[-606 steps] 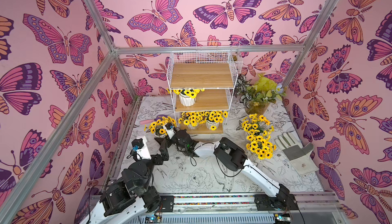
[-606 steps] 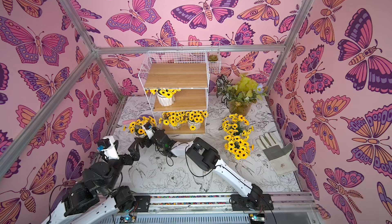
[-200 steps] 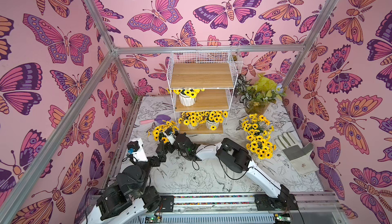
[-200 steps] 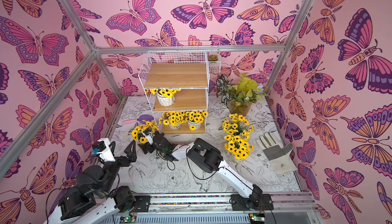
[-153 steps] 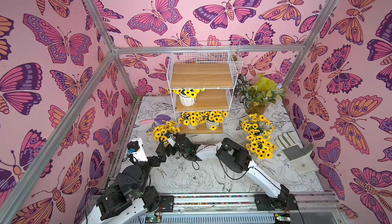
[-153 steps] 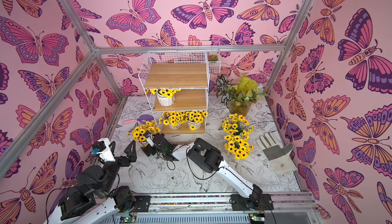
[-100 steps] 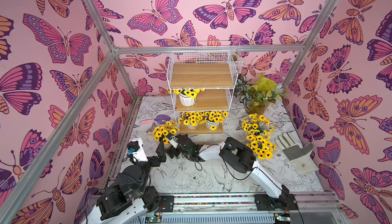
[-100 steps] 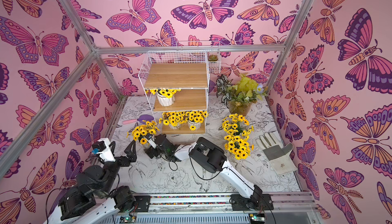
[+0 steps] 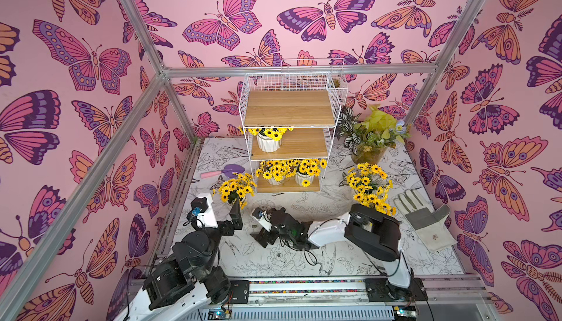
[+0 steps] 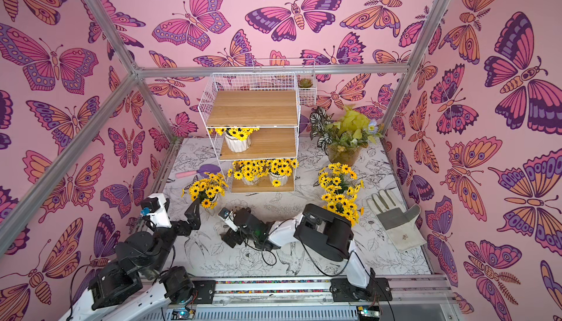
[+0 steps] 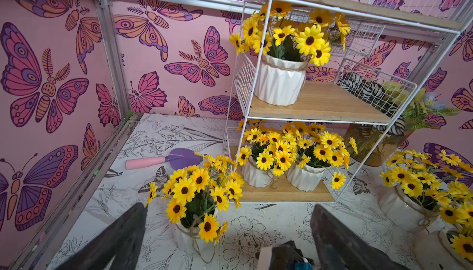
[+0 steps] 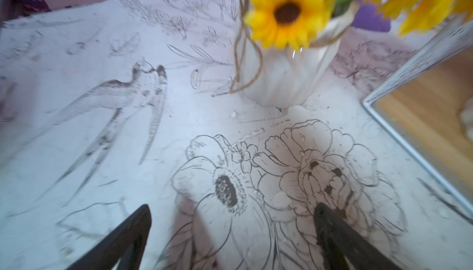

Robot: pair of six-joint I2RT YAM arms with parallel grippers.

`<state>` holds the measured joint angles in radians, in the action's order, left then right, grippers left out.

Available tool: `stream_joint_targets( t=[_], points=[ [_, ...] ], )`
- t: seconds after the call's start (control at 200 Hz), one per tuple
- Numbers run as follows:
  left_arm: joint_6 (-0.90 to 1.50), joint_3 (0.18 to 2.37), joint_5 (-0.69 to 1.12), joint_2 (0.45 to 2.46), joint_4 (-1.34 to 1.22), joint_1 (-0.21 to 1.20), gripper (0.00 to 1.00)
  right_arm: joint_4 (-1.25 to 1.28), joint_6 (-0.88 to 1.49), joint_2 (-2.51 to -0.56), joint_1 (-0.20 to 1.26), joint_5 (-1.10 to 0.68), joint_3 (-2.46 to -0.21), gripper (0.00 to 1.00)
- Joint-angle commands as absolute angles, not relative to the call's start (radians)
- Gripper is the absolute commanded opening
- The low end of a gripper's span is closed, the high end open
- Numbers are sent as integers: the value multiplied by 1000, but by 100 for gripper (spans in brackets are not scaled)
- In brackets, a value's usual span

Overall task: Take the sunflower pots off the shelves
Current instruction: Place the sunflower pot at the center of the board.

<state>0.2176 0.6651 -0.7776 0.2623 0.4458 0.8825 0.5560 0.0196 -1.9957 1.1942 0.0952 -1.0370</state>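
The shelves stand at the back. On them, a sunflower pot sits on the middle board and two more on the bottom board. Another pot stands free on the table, left of the rack. Two more pots stand to the right. My left gripper is open, held high and well short of the free pot. My right gripper is open and empty over the table, apart from that pot.
A purple trowel with a pink handle lies behind the left pot. An amber pot of leaves stands right of the rack. A grey work glove lies at the right. Pink walls and metal frame bars close in the table.
My right gripper has drawn back from the left pot toward the table's front. That pot now stands a little nearer the front. The left arm has barely moved.
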Motion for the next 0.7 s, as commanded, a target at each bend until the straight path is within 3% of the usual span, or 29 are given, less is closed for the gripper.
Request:
stream_joint_targets(
  t=[0.0, 0.406, 0.696],
  points=[
    [138, 708, -731, 303, 359, 877, 100, 563, 7, -1847, 1218, 206, -1000, 99],
    [67, 815, -574, 389, 344, 877, 100, 431, -150, -1607, 1214, 479, -1012, 99],
    [85, 871, -427, 427, 413, 877, 100, 398, -187, -1537, 1155, 492, -1060, 99]
  ],
)
